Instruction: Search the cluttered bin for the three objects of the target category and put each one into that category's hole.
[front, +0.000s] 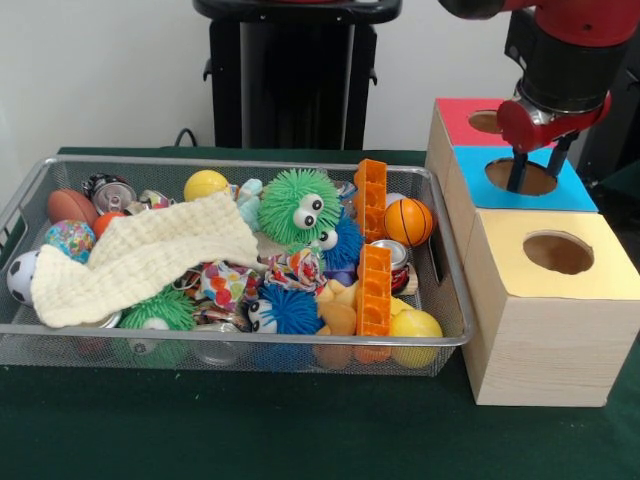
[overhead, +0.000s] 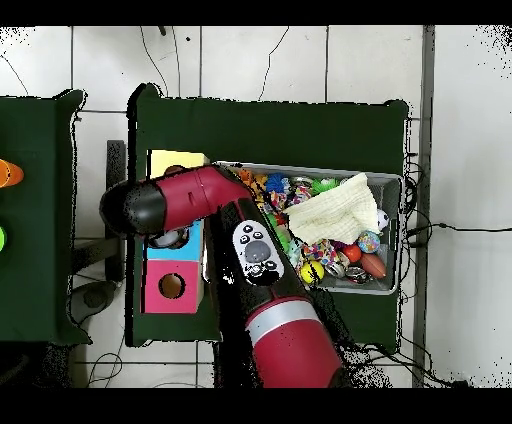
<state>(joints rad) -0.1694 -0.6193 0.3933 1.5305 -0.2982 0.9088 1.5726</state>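
The red and black arm's gripper (front: 535, 168) hangs over the round hole in the blue top (front: 527, 178) of the wooden sorting box (front: 545, 330), its two dark fingers (front: 517, 172) reaching down to the hole's mouth; they stand a little apart with nothing visible between them; whether anything lies inside the hole cannot be told. The blue panel sits between a red-topped section with its own hole (front: 485, 121) farther back and a yellow-topped section with a hole (front: 558, 252) nearer the camera. Just beside the box stands the silver wire-mesh bin (front: 230, 345) on the dark green table cover (front: 200, 430), heaped with clutter; a cream knitted cloth (front: 140, 255) lies draped across its left half; a green spiky ball with googly eyes (front: 298, 205) sits near the middle, with a blue spiky ball (front: 290, 310) in front of it; two orange perforated plastic blocks (front: 372, 290) stand upright toward the right, next to a small orange basketball (front: 408, 221); a yellow ball (front: 206, 184) rests at the back edge, a brown toy football (front: 72, 206) and a black-and-white soccer ball (front: 22, 275) at the left end. From overhead the arm (overhead: 200, 200) covers part of the blue section.
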